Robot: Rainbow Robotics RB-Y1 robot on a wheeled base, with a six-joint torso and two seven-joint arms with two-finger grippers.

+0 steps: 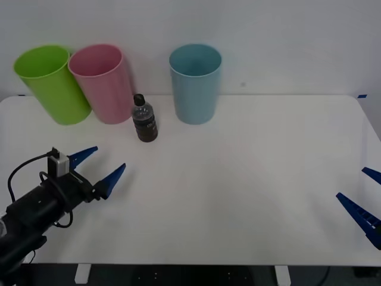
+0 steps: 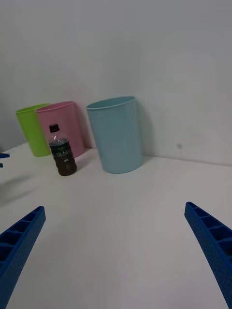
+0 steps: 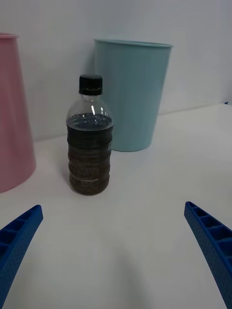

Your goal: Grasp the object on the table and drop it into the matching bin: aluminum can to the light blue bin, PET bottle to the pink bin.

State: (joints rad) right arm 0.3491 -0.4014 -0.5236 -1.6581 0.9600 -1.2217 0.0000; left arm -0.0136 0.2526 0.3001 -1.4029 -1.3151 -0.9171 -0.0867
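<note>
A small PET bottle [image 1: 144, 118] of dark liquid with a black cap stands upright on the white table [image 1: 238, 179], between and just in front of the pink bin [image 1: 101, 81] and the light blue bin [image 1: 195, 81]. My left gripper [image 1: 97, 164] hovers open over the table's left front, pointing at the bottle [image 3: 90, 136] and a short way from it. The pink bin [image 3: 12, 111] and the light blue bin [image 3: 130, 91] stand behind the bottle. My right gripper [image 1: 360, 193] hovers open at the table's right front edge, far from the bottle [image 2: 62, 151].
A lime green bin [image 1: 51, 83] stands at the back left, touching the pink bin. A white wall runs close behind the bins. The table's middle and right are bare white surface.
</note>
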